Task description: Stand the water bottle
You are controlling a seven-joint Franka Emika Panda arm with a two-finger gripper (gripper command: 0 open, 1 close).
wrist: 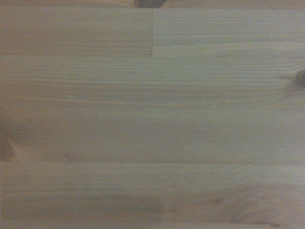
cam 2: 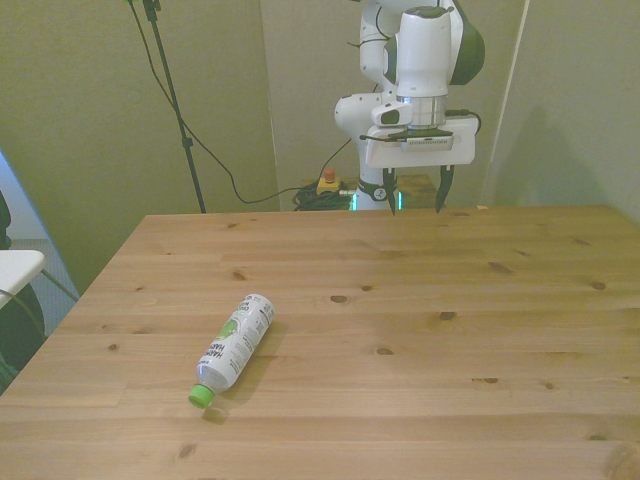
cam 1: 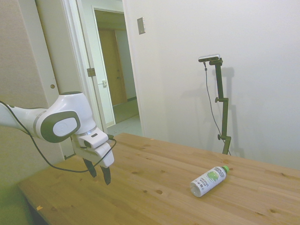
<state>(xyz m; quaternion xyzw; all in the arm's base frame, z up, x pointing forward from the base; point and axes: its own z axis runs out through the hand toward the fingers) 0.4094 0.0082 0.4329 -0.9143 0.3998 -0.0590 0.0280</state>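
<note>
The water bottle (cam 1: 209,180) (cam 2: 236,344) lies on its side on the wooden table (cam 2: 420,330), a small slim bottle with a white label and a green cap. In the front view it rests toward the left, cap pointing at the table's near edge. My gripper (cam 1: 99,171) (cam 2: 414,196) hangs open above the table's far edge, well away from the bottle, with nothing between its fingers. The wrist view holds only bare wood planks (wrist: 152,114); the bottle is out of that picture.
A wall and an open doorway (cam 1: 115,70) stand beyond the table in the side view. Cables (cam 2: 215,165) and a small box with a red button (cam 2: 327,183) lie by my base behind the table's far edge.
</note>
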